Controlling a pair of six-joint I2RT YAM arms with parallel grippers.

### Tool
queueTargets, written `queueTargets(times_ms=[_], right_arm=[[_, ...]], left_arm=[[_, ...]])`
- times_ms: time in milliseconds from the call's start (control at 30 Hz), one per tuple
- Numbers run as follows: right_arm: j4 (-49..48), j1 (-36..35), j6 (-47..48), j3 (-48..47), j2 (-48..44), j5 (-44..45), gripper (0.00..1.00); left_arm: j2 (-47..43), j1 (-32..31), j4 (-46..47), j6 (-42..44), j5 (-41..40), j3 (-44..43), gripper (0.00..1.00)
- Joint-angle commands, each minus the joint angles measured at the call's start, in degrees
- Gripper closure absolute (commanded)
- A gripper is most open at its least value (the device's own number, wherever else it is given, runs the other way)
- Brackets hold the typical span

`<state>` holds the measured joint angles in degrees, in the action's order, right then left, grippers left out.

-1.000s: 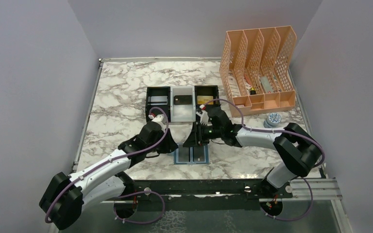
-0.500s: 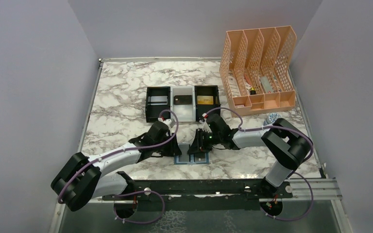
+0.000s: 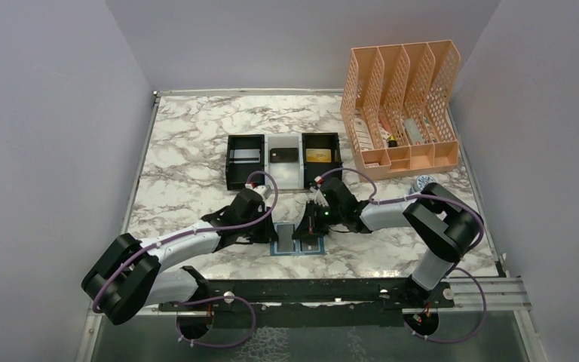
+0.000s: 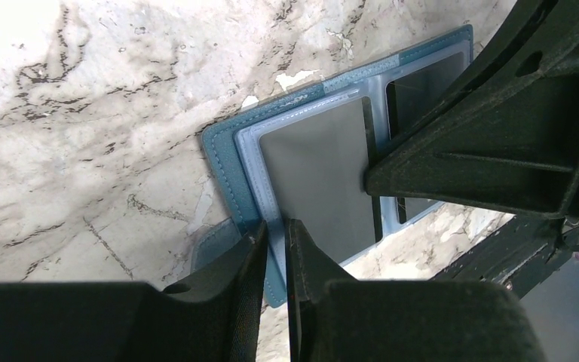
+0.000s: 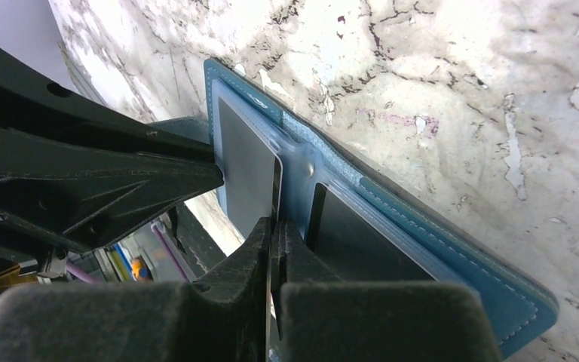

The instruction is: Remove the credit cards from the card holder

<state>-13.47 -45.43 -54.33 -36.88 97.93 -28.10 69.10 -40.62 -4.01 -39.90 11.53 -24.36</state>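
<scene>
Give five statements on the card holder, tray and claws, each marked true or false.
The card holder lies open on the table. True.
The gold card sits in the middle compartment of the tray. False: the right one.
The right claw pinches the grey card by its edge. True.
The holder's pockets are all empty. False: the grey card fills one.
The left claw hangs over the tray. False: it is at the holder's edge.

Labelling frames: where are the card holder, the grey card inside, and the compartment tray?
card holder (image 4: 222, 162), left wrist view, teal outer border.
grey card (image 4: 317, 177), left wrist view, its face.
tray (image 3: 283, 178), top view, white middle floor.
</scene>
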Motion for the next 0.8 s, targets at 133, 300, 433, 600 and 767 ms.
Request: queueTargets(times_ms=[133,300,433,600,767], right_arm=[[3.4,-0.2,2.2,-0.5,-3.6,1.8,0.99],[8.0,0.4,4.1,-0.5,-6.1,2.7,0.99],[9.0,1.2,6.7,-0.7,-6.7,-1.0,0.99],[8.9,1.7,8.4,-0.9,-5.8,-5.5,0.98],[4.1,2.0,4.8,0.3,-5.7,-7.9,0.97]], left_arm=[[2.0,-0.7,-1.6,0.9,-3.3,0.4,0.85],[2.4,-0.8,-2.2,0.8,-4.4,0.5,0.85],[2.3,-0.8,-2.4,0.6,-4.8,0.7,0.86],[1.6,-0.8,-2.5,0.6,-4.7,0.5,0.86],[-1.0,-0.8,-3.2,0.7,-4.0,-0.8,0.78]])
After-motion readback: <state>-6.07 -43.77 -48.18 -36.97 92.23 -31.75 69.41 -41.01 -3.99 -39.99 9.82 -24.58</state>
